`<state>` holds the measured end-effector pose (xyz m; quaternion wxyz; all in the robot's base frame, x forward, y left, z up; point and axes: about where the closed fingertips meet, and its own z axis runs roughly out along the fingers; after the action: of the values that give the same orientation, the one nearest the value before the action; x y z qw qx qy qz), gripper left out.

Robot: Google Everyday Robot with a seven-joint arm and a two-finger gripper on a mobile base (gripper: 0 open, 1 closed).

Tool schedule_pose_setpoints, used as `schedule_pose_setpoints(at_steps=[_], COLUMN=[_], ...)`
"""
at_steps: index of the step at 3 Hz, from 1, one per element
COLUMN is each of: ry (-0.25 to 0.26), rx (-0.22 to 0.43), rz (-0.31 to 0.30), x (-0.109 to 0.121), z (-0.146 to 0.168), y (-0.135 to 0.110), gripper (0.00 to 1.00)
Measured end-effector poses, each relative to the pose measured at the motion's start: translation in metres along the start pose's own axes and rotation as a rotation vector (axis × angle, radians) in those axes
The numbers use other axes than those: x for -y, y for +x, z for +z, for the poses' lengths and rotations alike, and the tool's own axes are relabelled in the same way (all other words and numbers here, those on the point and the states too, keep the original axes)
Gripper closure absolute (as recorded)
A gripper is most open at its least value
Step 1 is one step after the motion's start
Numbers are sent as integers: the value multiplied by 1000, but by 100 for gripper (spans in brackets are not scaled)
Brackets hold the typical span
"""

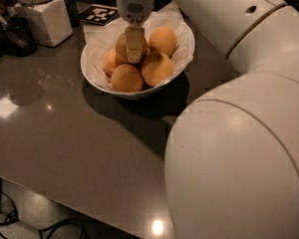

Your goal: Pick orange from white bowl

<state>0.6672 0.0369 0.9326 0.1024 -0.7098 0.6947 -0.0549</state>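
The white bowl [184, 44], lined with crumpled white paper, stands on the grey table and holds several pale-orange oranges. My gripper [134, 54] hangs straight down from its white wrist into the bowl's middle. It sits against the topmost orange [122, 46], partly hiding it. Other oranges lie at the back right [163, 40], the front right [157, 68], the front [127, 77] and the left [109, 62].
A white square-based jar [45, 19] stands at the back left, with a dark object [17, 34] beside it. A black-and-white marker tag [99, 14] lies behind the bowl. My large white arm [239, 148] fills the right side. The table's front edge [65, 203] runs diagonally, with cables below.
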Motion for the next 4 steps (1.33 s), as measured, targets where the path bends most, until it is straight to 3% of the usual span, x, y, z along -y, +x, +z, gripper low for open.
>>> schedule_pose_setpoints(at_steps=[1,2,4], ry=[1,60,195], rx=[1,60,316], rz=[0,-4,-6], x=[0,-4,-57], z=[0,-12,-48], y=[0,4,40], gripper=[82,100,100])
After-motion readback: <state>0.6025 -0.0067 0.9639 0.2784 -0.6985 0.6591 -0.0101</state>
